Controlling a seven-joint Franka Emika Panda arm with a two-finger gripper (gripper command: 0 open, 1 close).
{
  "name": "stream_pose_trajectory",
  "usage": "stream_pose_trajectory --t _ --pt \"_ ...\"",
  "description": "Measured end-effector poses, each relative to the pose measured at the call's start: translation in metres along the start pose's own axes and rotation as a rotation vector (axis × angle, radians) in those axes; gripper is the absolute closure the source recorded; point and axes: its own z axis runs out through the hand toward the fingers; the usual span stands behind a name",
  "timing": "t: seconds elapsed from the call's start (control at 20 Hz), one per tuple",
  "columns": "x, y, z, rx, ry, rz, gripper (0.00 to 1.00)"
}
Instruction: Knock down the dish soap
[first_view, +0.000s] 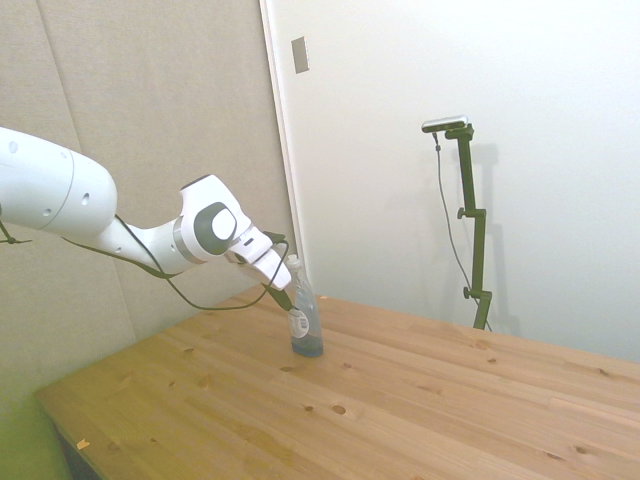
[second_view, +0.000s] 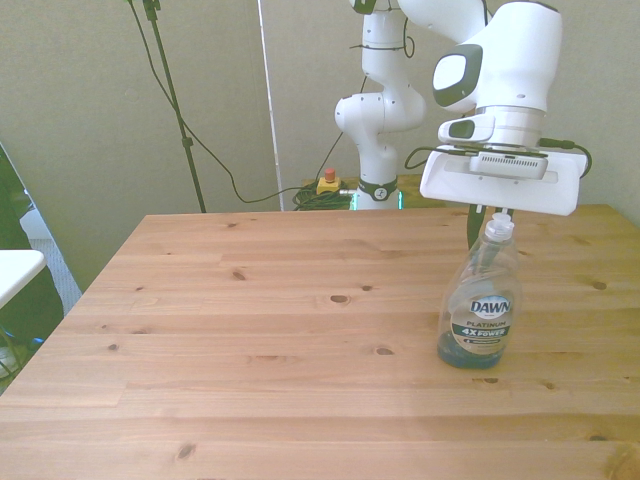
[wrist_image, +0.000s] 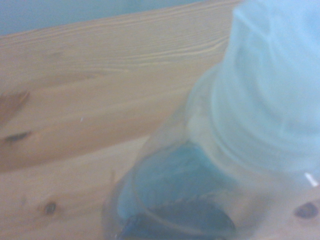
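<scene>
In the side view the white arm comes in from the left, over the far left edge of the wooden table and slopes down to the dish soap, which stands upright on the boards near the table's far edge, by the wall corner. The gripper sits right against the bottle's upper part, just beside the white cap; a dark finger shows at the bottle's shoulder, but whether the jaws are spread or pressed together I cannot tell, since the wrist housing and the bottle hide them. A black cable loops under the wrist, behind the bottle. In the front view the table stretches wide to the left of the bottle, and the dish soap stands toward the front view's right, its base flat on the wood. Blue liquid fills only its lowest part, and a label reading DAWN sits on its front. The wide white wrist housing hangs directly above the cap, and a dark finger drops just behind the bottle's neck. The blurred wrist view shows the pale cap very close, the clear bottle body with blue liquid below it, and knotted wood around.
</scene>
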Motion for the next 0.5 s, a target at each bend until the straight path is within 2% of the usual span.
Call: stream_pose_trajectory --t 0.25,0.5 --pt "0.028 -0.025 0.03 0.042 0.058 0.063 1.0" --pt "0.037 -0.042 0.058 0.067 0.082 0.094 1.0"
